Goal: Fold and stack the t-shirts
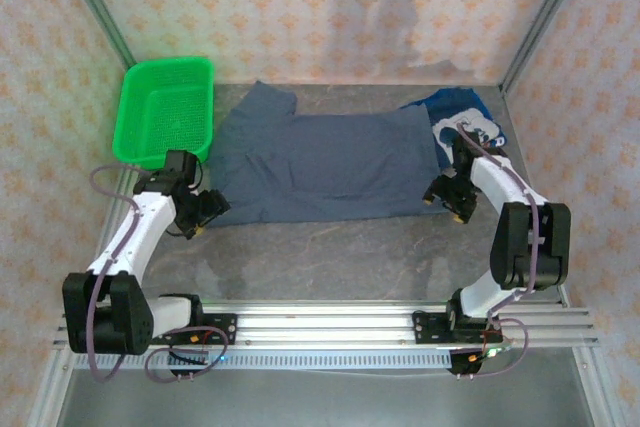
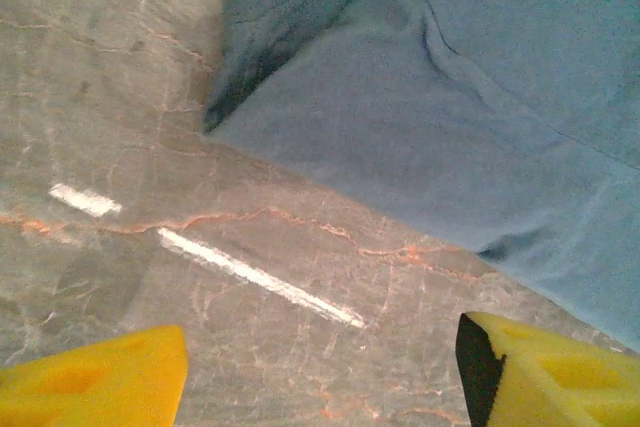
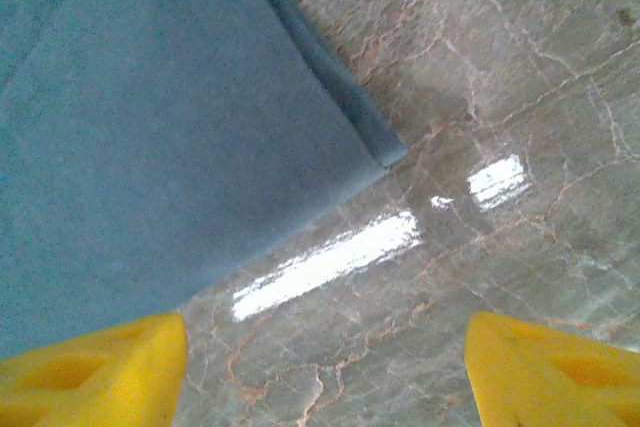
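A slate-blue t-shirt [image 1: 320, 167] is seen spread flat across the middle of a grey marbled table [image 1: 330, 247], one sleeve pointed toward the far left. A royal blue t-shirt [image 1: 462, 112] is bunched at the far right corner, touching the slate-blue one's right edge. Its white graphic print is turned upward and partly crossed by the right arm. The print is too small for any lettering to be read. A green mesh basket [image 1: 165, 107] is set at the far left, just beside the spread shirt's sleeve.

The left gripper [image 1: 205, 209] is held low at the shirt's near left corner. In the left wrist view its yellow fingers [image 2: 100, 382] are spread wide, with nothing between them but bare tabletop. The shirt's hem and a folded edge are seen just beyond them.

The right gripper [image 1: 447, 199] is placed at the near right corner of the same shirt. In the right wrist view its yellow fingers [image 3: 560, 367] are likewise parted wide over the stone. The near edge of the slate-blue cloth is shown beside the left fingertip, and whether the two touch cannot be told. Bright lamp reflections are caught on the table between the fingers. No brand marks or labels can be read on either shirt or on the basket.
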Robot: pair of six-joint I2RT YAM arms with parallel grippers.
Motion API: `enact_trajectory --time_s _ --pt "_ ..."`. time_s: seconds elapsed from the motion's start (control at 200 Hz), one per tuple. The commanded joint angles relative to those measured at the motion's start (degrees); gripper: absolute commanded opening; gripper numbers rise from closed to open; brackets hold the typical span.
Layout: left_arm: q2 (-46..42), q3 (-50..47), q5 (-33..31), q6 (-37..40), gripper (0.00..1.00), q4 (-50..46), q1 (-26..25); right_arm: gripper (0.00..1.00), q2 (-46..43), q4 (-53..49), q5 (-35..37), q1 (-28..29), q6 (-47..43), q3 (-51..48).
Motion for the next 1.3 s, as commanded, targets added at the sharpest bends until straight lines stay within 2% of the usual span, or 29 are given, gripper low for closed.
enact_trajectory --time_s 0.0,0.26,0.405,0.465,0.545,0.685,0.751,0.886,1.056,1.196,1.221,1.291 --pt "3.2 -2.4 -0.4 -2.0 0.69 6.7 1.4 0.72 1.6 3.6 -2.2 -2.0 2.0 -1.7" --pt "8.2 -5.1 -2.0 -5.3 0.66 17.6 2.4 0.7 3.2 6.2 -2.8 -2.8 2.0 -2.2" --pt "11.9 -6.3 -3.2 -6.0 0.61 21.8 2.4 0.64 7.0 9.0 -4.2 -2.8 3.3 -1.4" --pt "13.3 -6.5 -3.9 -5.9 0.58 23.0 2.5 0.58 8.4 10.6 -4.8 -2.8 4.1 -1.3" --pt "14.6 -6.3 -5.1 -5.4 0.47 23.6 2.5 0.41 10.3 11.4 -4.5 -2.8 5.2 -0.6" --pt "15.0 -5.4 -9.0 -3.7 0.19 19.6 2.7 0.18 9.8 10.1 -2.5 -2.8 6.0 0.0" --pt "12.4 -5.7 -11.0 -3.1 0.12 16.3 3.0 0.11 7.5 8.3 0.4 -2.8 5.7 0.0" --pt "4.1 -8.3 -13.8 -3.3 0.09 9.2 3.5 0.02 2.5 4.8 5.3 -2.8 6.5 -2.0" --pt "-3.6 -14.8 -12.3 -8.0 0.09 5.7 3.8 0.01 -1.1 4.7 5.9 -2.8 10.2 -6.7" --pt "-4.9 -19.4 -11.8 -11.9 0.09 5.2 3.8 0.01 -1.2 4.0 6.8 -2.8 12.1 -8.9" --pt "-4.9 -19.8 -12.2 -12.2 0.09 4.9 3.8 0.02 -1.2 3.8 6.9 -2.8 12.4 -9.3" --pt "-4.8 -19.9 -12.7 -12.7 0.23 4.6 3.8 0.07 -1.5 4.1 6.6 -2.8 12.8 -10.4"
